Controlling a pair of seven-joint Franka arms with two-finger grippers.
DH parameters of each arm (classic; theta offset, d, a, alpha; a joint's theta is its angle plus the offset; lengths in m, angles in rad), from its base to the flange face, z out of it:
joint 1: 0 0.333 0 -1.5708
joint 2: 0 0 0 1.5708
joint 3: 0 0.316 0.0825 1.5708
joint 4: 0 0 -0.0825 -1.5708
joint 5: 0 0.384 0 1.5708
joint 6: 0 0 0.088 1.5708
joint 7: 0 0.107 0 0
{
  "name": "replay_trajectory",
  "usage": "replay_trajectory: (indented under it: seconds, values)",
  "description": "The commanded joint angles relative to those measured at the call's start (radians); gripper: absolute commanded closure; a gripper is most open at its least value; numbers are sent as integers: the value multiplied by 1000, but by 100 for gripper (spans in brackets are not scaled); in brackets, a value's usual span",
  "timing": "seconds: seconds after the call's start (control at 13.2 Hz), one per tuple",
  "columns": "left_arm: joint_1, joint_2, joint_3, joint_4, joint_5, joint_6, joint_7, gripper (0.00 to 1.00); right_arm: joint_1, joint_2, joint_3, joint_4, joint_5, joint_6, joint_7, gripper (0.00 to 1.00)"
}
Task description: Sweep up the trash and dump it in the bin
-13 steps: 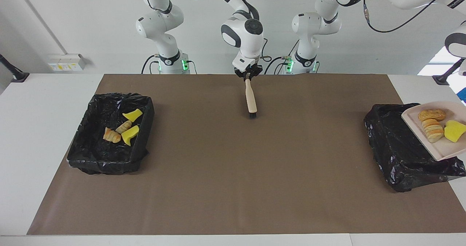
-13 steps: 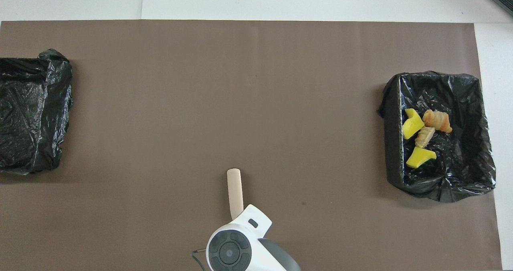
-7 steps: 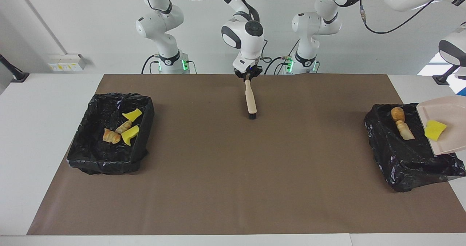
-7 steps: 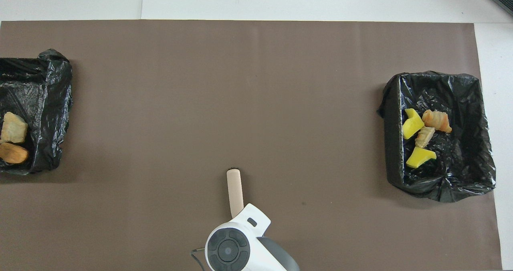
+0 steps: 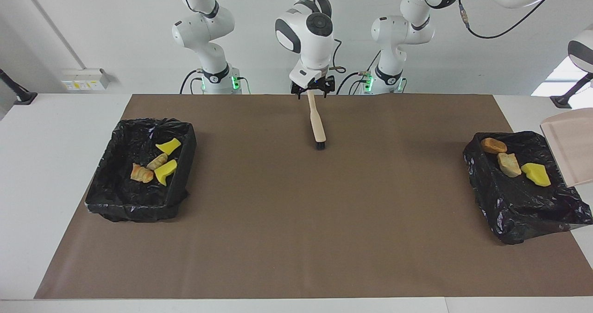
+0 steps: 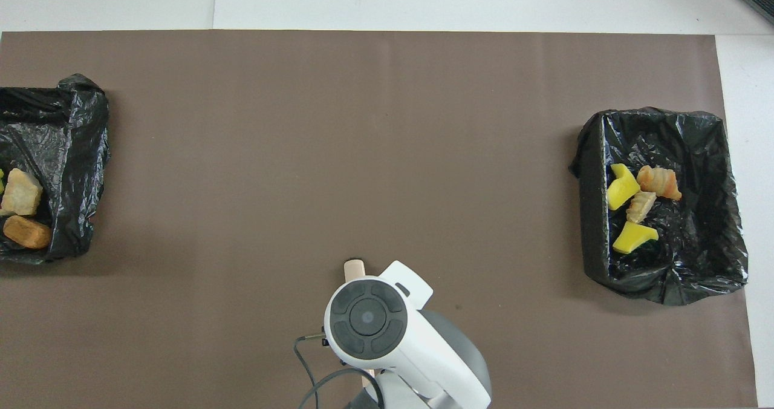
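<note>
While the facing view shows the trash [image 5: 509, 164] in both bins, the right pincer [image 5: 313, 89] gapes over the brush handle [image 5: 317, 118]; left pincer out of frame, holding the dustpan. Overhead: trash [image 6: 635, 206] looks light, soft; best scooped, not pinched.

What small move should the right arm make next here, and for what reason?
Probably lift the right gripper straight up, away from the brush. Its fingers look open above the handle, the brush lies on the mat, and all trash sits in the two bins.
</note>
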Motion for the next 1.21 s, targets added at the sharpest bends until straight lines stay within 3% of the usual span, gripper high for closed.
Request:
replay_trajectory:
  seconds: [0.0,0.23,0.38,0.68,0.91,1.13]
  values:
    - [-9,-29,-83,12,-38,-90,-78,100,-87,-24,4,73,-8,-93,-136,0]
    - [-9,-49,-194,8,-159,-112,-130,100,-188,-22,2,167,-16,-171,-269,0]
    - [-9,-48,-288,-1,-170,-164,-251,100,-296,-19,2,245,-16,-211,-386,0]
    - [-11,-23,-474,-15,-187,-245,-660,100,-420,-22,1,317,-117,-262,-518,0]
    - [-17,27,-625,-24,-228,-303,-1190,100,-503,-24,-1,331,-154,-268,-592,0]
    - [-26,54,-721,-33,-369,-297,-1609,100,-581,-24,0,331,-152,-260,-601,0]
